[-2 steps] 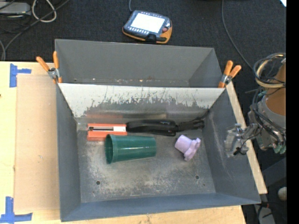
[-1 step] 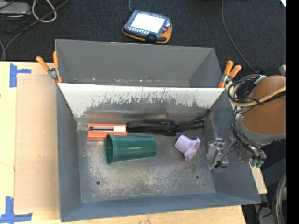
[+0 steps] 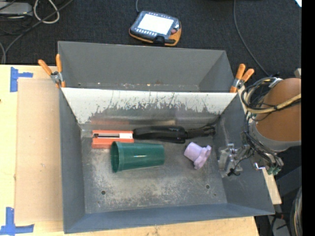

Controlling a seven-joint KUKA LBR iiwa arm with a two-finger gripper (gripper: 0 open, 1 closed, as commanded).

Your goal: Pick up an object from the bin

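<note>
Closest to the lens is the arm's orange-brown wrist cover, looped with cables, hanging over the sloping side wall of the grey metal bin. Below it the tool sits low against that wall, near where the wall meets the bin floor. Whether the tool is open or closed I cannot tell from where I stand.

Just beside the tool, on the side away from the arm, lies a small lavender plastic piece, lumpy in shape, resting on the bin floor and apart from the tool. Past that, towards the back wall, a long black implement stretches across the floor, its thin end pointing back towards the tool. Further out a dark green cup lies on its side, its wide mouth facing away from the tool. Beyond the cup, just behind its mouth end, is a flat orange piece with a white strip, farthest from the tool. Outside the bin, on the dark floor, rests a teach pendant.
</note>
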